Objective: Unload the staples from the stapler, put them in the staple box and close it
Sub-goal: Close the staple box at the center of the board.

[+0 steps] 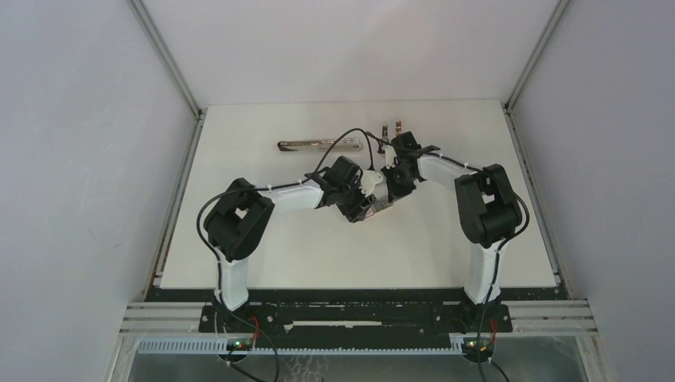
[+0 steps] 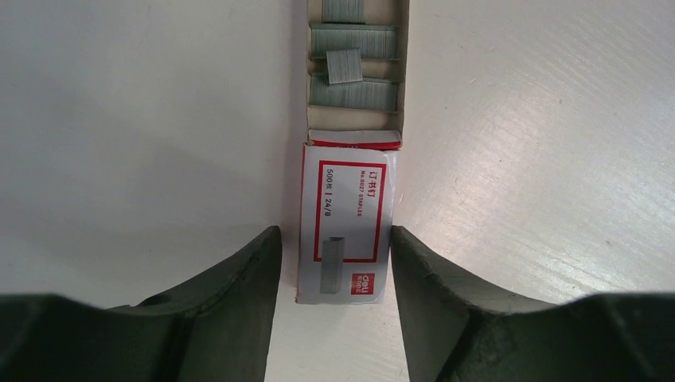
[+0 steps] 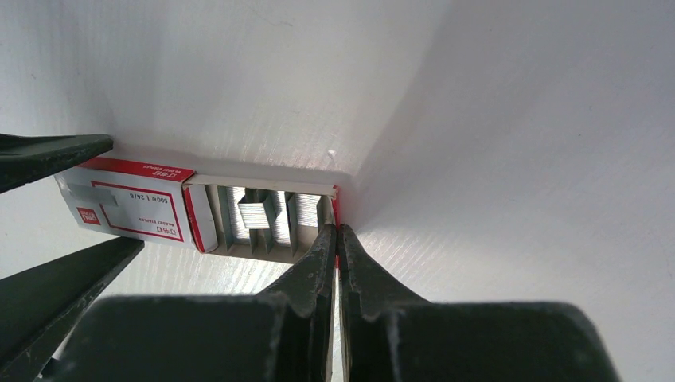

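My left jaws are standing spread around the box [image 2: 346, 227], my right jaws pinching its tray [image 3: 263, 185]; staples [image 2: 354, 94] are lying inside, stapler [image 1: 318, 145] probably emptied.

The staple box [image 2: 346, 223] label reads "500" and "24/8".

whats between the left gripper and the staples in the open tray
The red-and-white box sleeve, flanked by the fingers of the left gripper; the staples lie beyond it in the tray. The left wrist view shows it.
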`<state>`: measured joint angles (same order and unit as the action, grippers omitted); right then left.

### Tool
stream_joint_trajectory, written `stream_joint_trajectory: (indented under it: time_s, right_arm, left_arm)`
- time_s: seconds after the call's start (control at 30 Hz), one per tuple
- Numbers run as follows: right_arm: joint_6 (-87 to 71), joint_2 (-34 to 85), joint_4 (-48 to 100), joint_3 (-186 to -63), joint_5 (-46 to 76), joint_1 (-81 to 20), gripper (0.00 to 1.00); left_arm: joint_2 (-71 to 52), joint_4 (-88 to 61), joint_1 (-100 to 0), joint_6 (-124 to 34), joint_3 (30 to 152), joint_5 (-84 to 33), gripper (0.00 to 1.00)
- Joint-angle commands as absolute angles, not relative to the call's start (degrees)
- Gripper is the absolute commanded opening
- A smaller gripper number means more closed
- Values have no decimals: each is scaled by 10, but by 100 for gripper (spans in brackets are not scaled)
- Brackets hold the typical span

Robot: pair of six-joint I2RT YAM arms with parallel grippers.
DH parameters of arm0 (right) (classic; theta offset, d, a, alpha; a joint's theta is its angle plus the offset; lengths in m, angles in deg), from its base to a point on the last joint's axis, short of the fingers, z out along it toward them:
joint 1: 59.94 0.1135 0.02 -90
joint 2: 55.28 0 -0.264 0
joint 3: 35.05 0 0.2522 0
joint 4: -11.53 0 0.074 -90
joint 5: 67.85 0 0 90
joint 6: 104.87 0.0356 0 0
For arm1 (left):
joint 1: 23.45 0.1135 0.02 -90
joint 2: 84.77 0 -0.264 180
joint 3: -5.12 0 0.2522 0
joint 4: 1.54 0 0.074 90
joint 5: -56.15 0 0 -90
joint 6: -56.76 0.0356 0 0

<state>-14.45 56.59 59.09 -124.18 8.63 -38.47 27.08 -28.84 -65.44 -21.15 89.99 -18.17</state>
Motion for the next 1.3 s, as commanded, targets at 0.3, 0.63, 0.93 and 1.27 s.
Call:
stream_joint_trajectory:
  time_s: [0.3, 0.63, 0.93, 1.27]
  right_arm:
    - [-132, 529, 581, -1250, 89, -378, 0]
    - [-121, 530, 576, -1250, 92, -374, 0]
    - [-118, 532, 573, -1250, 100, -373, 0]
    - [-118, 529, 572, -1251, 98, -370, 0]
  left_arm:
    - [270, -282, -661, -224, 872, -185, 58]
    - [272, -282, -666, -228, 871, -179, 58]
    - [274, -282, -667, -229, 866, -173, 58]
    - [277, -280, -667, -231, 867, -173, 58]
